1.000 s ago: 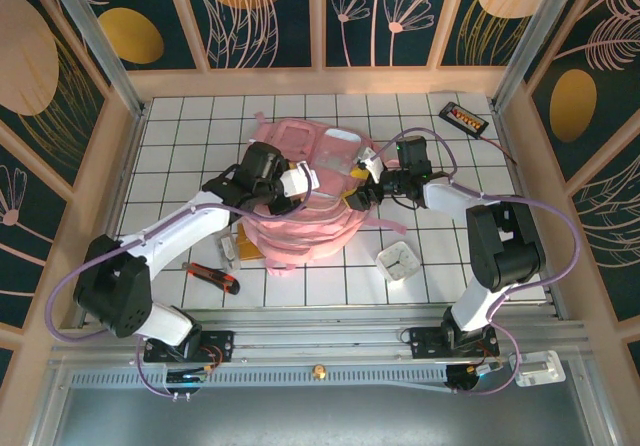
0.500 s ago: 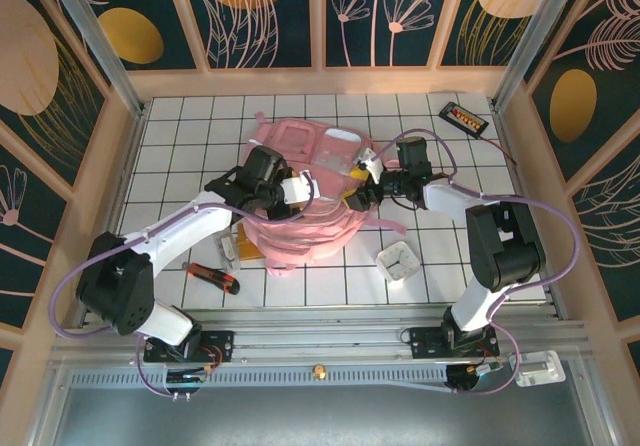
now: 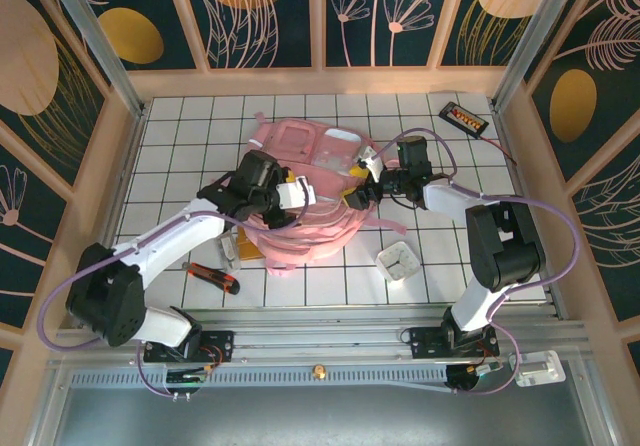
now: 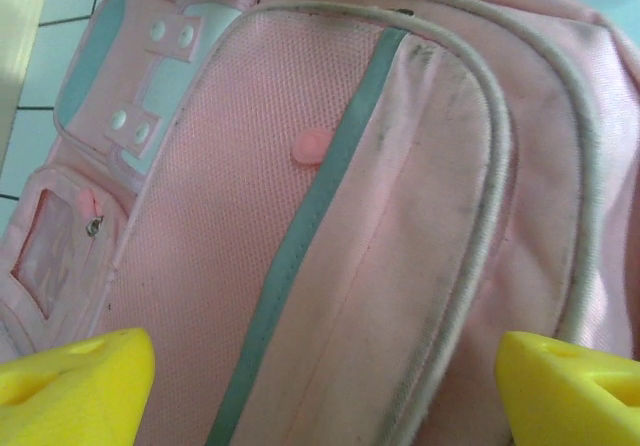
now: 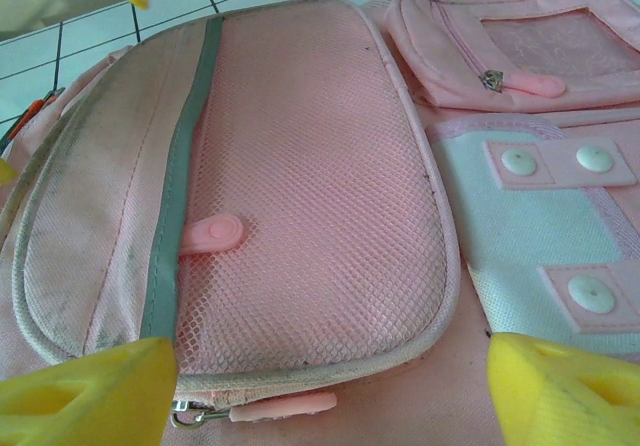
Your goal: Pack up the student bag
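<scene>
Overhead: the student bag [image 3: 310, 146] lies slumped mid-bench, on the white tiles [image 3: 180, 136]. The left claw [image 3: 297, 190] hangs over its left half and the right claw [image 3: 358, 188] sits at its right edge. A small white square thing [image 3: 398, 261] lies near right of the bag, a red-and-black tool [image 3: 212, 278] near left, and a black device [image 3: 463, 118] in the far right corner.

Left wrist now: the left claw [image 4: 320, 396] is spread wide, with nothing between its yellow fingers [image 4: 75, 381]. The bag's mesh panel [image 4: 230, 196] is right beneath, crossed by a grey strip [image 4: 300, 236].

Right wrist: the right claw [image 5: 325, 396] is spread too, and empty. It is low over the mesh pocket [image 5: 320, 166], whose pink tab [image 5: 212, 234] lies by the grey strip. White snap studs [image 5: 520, 161] sit to the right.
</scene>
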Robot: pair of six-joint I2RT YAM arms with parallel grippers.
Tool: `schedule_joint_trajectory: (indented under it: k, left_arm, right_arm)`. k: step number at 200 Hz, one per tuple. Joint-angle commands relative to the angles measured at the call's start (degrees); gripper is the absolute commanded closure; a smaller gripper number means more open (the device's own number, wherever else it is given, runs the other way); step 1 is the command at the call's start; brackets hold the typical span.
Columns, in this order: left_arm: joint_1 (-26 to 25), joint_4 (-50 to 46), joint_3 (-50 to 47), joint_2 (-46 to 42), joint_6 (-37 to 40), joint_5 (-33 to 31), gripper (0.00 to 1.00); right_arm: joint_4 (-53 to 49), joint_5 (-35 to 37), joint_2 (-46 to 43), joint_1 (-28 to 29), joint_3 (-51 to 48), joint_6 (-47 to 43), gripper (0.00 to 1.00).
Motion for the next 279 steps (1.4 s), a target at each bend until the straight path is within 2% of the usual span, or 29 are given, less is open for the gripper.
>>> schedule_joint_trajectory:
  k: [1, 88, 124, 135, 164, 176, 191, 232, 279]
  left_arm:
    - [0.0, -1.0, -0.7, -0.7, 2.1, 2.4, 0.12]
    - [-0.8, -2.4, 2.0, 5.7, 3.5, 0.0, 0.14]
    - [-0.7, 2.3, 2.9, 7.9, 2.9, -6.1, 0.2]
    - [-0.8, 3.4, 4.2, 8.9, 1.9, -7.3, 0.25]
    - [-0.9, 1.0, 8.3, 11.9, 1.4, -6.6, 0.48]
    - [-0.8, -0.2, 8.6, 12.1, 1.7, -6.5, 0.65]
    - [-0.9, -0.5, 7.6, 10.9, 2.1, -6.5, 1.0]
    - [-0.7, 4.2, 2.5, 2.5, 0.8, -3.8, 1.0]
    - [0.0, 10.4, -3.5, -2.1, 0.0, -2.3, 1.0]
  right_arm:
    - [1.5, -0.8, -0.8, 0.2, -0.8, 0.7, 0.19]
    - [1.0, -0.2, -1.3, 0.2, -1.0, 0.4, 0.19]
    - [1.7, -0.7, -0.9, 0.2, -0.9, 1.2, 0.19]
    - [2.0, -0.7, -1.1, 0.2, -1.0, 1.4, 0.19]
    - [3.1, -0.9, -1.2, 0.3, -1.7, 1.9, 0.19]
    - [3.4, -1.0, -1.2, 0.1, -2.1, 1.6, 0.19]
    - [3.8, -1.1, -1.6, -0.4, -2.8, 0.1, 0.19]
    - [9.5, -1.5, -3.3, -2.9, -5.8, -5.6, 0.13]
    - [7.1, -7.2, 0.8, -2.8, -1.1, -9.4, 0.13]
